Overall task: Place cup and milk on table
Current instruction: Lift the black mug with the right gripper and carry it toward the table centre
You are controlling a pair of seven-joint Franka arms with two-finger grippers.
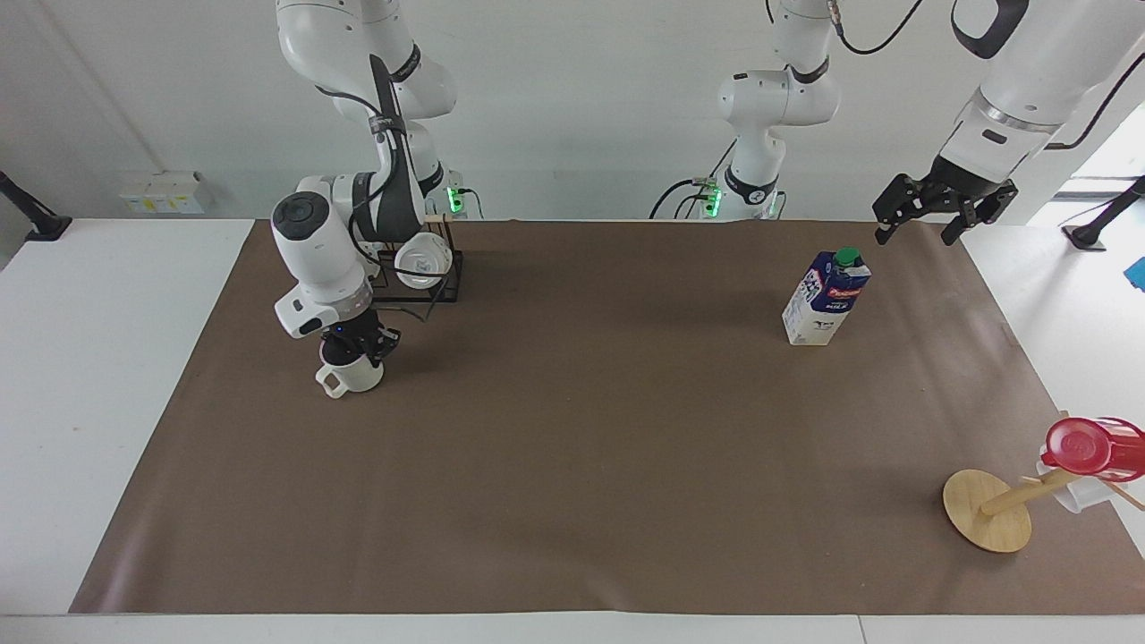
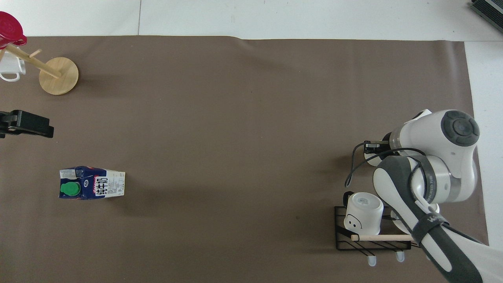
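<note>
The cream-white cup [image 1: 354, 377] stands on the brown sheet of the table [image 1: 581, 429] toward the right arm's end, its squared handle turned away from the robots. My right gripper [image 1: 356, 345] comes down onto its rim and is shut on it. In the overhead view the right arm hides most of the cup [image 2: 369, 158]; the gripper [image 2: 371, 147] shows beside the wrist. The milk [image 1: 824, 300] stands upright toward the left arm's end, also in the overhead view [image 2: 92, 183]. My left gripper [image 1: 916, 233] hangs open and empty in the air beside the milk [image 2: 27, 125].
A black wire rack [image 1: 447, 282] with a glossy white mug [image 2: 363, 214] stands nearer to the robots than the cup. A round wooden disc stand [image 1: 987, 510] with a red mug and a white mug [image 2: 10, 68] sits at the left arm's end.
</note>
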